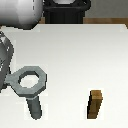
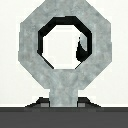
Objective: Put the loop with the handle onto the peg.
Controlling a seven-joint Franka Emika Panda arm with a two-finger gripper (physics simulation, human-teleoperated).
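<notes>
The loop with the handle (image 1: 29, 81) is a grey-green ring held above the white table at the exterior view's left. Its handle runs left into my gripper (image 1: 7, 82), which is shut on it. In the wrist view the ring (image 2: 30, 45) faces the camera, and its handle (image 2: 64, 87) runs down between the dark fingers (image 2: 42, 103). The peg (image 1: 34, 106), a grey upright cylinder, stands just in front of the ring, its top at the ring's near rim; I cannot tell whether they touch. Through the hole I see white table and a dark sliver (image 2: 80, 49).
A brown wooden block (image 1: 96, 104) stands upright on the table (image 1: 75, 55) at the exterior view's right, well apart from the ring. The arm's black base (image 1: 66, 10) is at the far table edge.
</notes>
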